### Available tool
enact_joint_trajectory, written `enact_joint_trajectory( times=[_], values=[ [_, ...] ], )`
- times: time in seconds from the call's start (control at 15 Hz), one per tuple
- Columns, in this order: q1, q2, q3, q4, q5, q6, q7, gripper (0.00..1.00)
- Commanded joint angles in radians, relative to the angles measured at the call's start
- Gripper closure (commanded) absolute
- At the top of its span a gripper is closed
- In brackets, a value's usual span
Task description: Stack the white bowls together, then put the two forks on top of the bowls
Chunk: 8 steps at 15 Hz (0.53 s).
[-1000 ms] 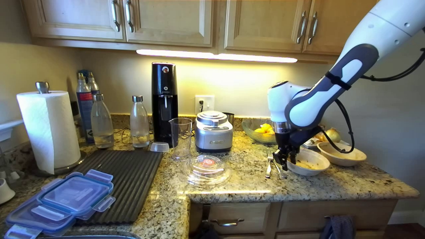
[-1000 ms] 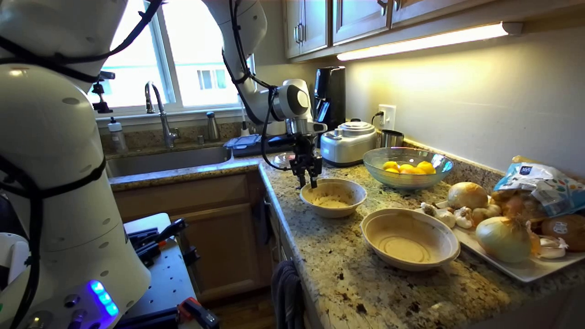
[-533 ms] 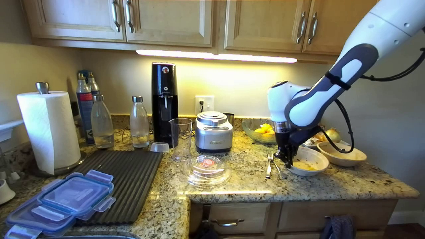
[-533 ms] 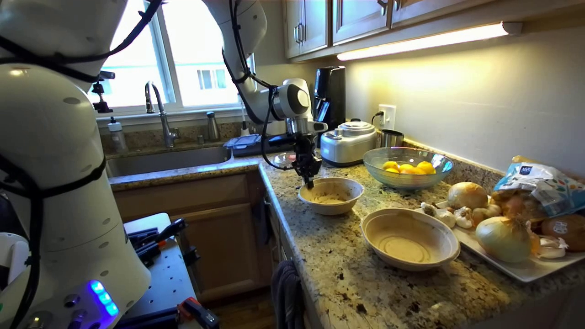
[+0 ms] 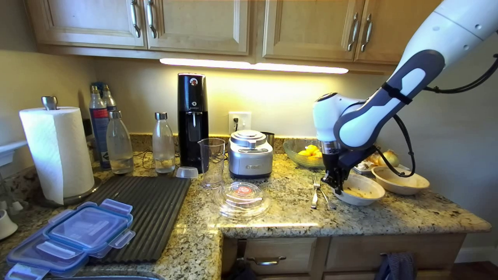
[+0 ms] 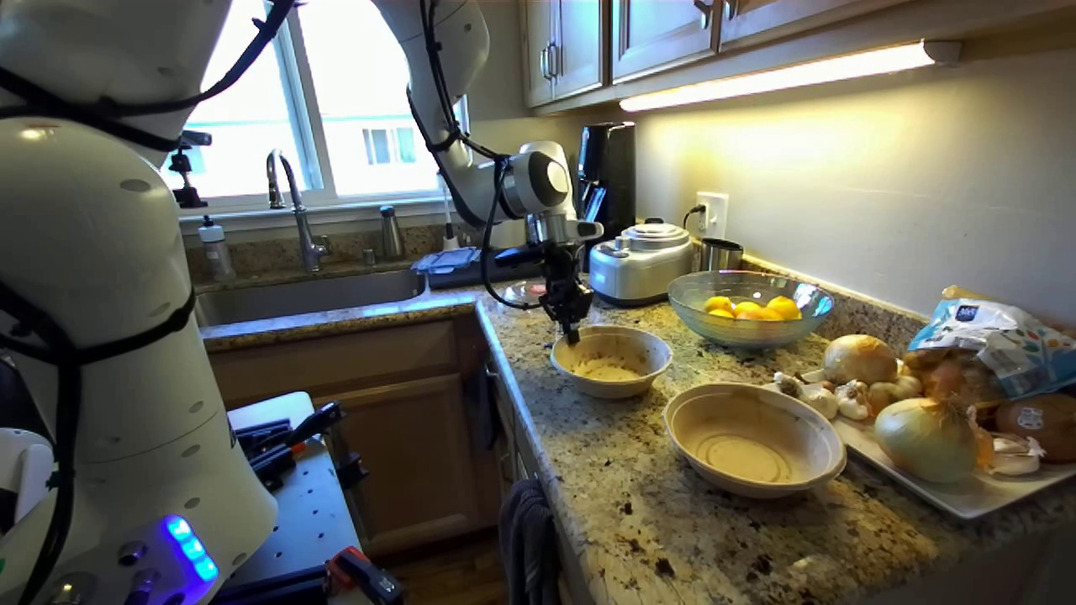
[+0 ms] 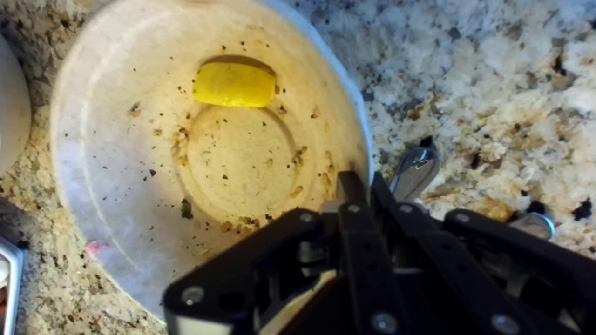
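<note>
White bowl (image 7: 219,158): rim pinched between jaws (forks (image 5: 314,200) lying beside).

Spread a second ago, the gripper (image 7: 367,181) now pinches the rim of one white bowl (image 7: 237,149), just right of centre in the wrist view. In both exterior views that bowl sits slightly farther left.

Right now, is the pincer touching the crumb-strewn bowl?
Touching: the wrist view shows the pincer closed on the rim of the crumb-strewn bowl, one finger inside, one outside.
</note>
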<state>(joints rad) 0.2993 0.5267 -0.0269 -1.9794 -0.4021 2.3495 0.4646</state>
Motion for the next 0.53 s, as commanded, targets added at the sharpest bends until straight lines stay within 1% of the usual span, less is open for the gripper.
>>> enact_joint_trajectory(
  times=[0.0,0.2,0.47],
  values=[
    [0.085,-0.063,-0.055,-0.026,-0.108,-0.094,0.101,0.93],
    [0.122,-0.088,-0.053,-0.015,-0.201,-0.187,0.157,0.93],
    [0.128,-0.129,-0.015,0.001,-0.300,-0.290,0.213,0.93]
  ],
)
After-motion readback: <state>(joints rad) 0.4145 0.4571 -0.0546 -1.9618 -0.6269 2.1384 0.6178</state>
